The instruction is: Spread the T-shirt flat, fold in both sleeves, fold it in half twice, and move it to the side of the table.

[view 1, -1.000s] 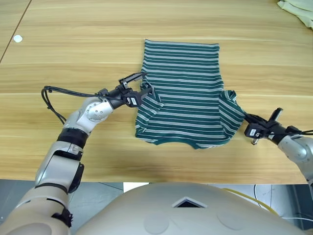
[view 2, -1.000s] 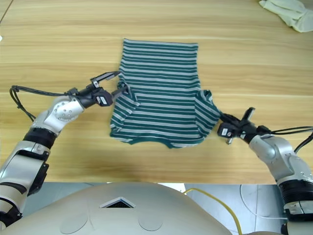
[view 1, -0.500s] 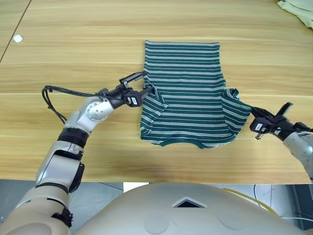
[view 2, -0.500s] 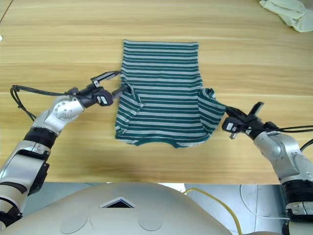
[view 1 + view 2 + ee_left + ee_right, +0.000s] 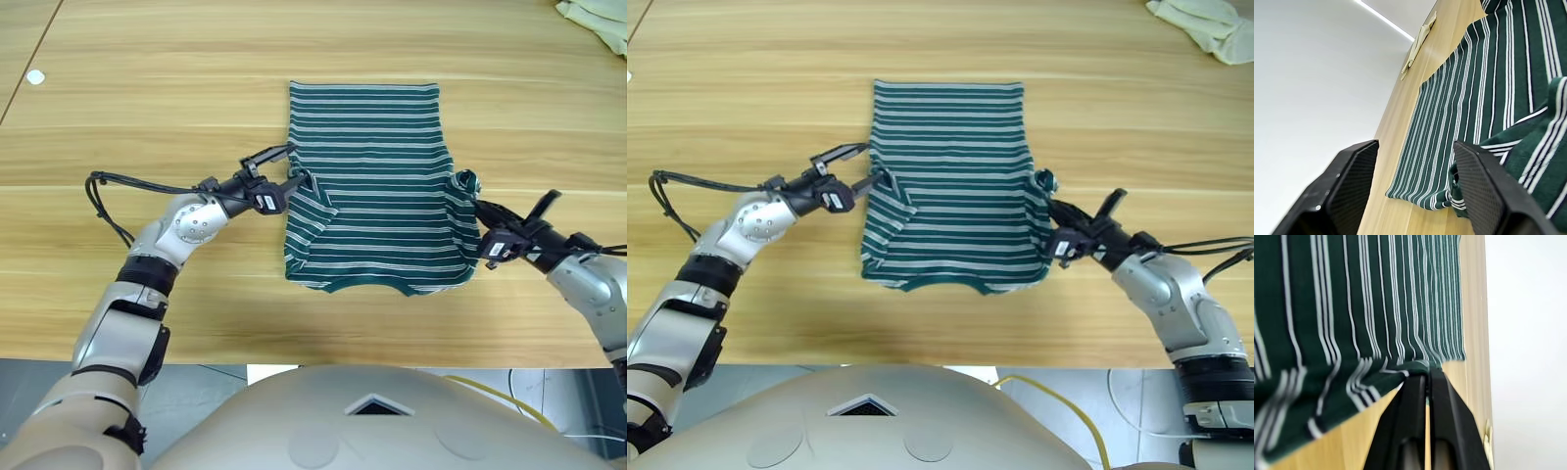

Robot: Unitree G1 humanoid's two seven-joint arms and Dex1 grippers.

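Right hand (image 5: 482, 217): pinching the sleeve (image 5: 463, 183), moved toward 9 o'clock, against the T-shirt (image 5: 377, 186).
Left hand (image 5: 291, 164): spread, unmoved at the shirt's 9 o'clock edge.

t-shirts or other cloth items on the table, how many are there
2. The striped T-shirt lies in the middle of the table. A pale cloth lies at the far right corner, partly cut off by the picture's edge, so more may lie beyond it.

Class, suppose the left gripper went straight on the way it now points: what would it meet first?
The left gripper would meet the T-shirt almost at once; its bunched edge lies right before it, though depth is unclear.
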